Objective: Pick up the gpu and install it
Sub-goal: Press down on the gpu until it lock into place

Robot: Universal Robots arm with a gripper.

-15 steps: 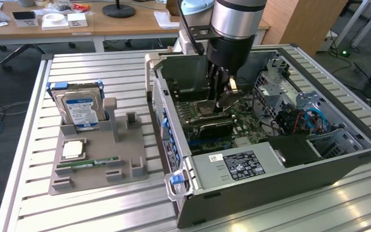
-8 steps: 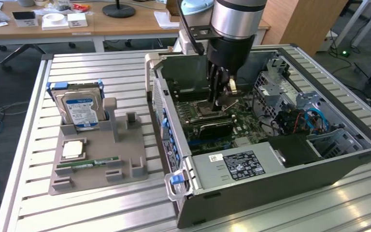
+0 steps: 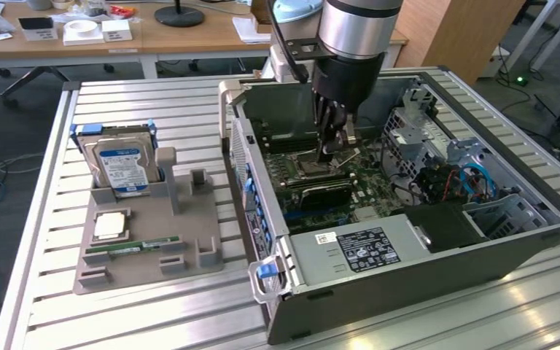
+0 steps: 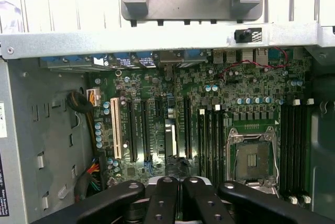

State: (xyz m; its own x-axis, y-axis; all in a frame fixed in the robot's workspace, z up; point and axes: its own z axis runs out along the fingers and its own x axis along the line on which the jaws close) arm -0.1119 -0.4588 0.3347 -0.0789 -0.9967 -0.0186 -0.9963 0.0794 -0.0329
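Observation:
In the exterior view the gpu (image 3: 319,192), a dark flat card, stands on edge on the green motherboard (image 3: 378,186) inside the open computer case (image 3: 426,255). My gripper (image 3: 337,144) hangs inside the case just above and behind the card, over the processor socket area. Seen from the wrist, its black fingers (image 4: 165,198) are pressed together, shut, with nothing between them, above the motherboard's (image 4: 209,93) expansion slots (image 4: 137,130). Whether the fingertips touch the card cannot be told.
A grey parts tray (image 3: 149,255) at the exterior view's left holds a blue-labelled hard drive (image 3: 122,168), a processor (image 3: 111,224) and a RAM stick (image 3: 129,248). The power supply (image 3: 358,248), cables (image 3: 455,182) and the case's walls stand clear of the gripper.

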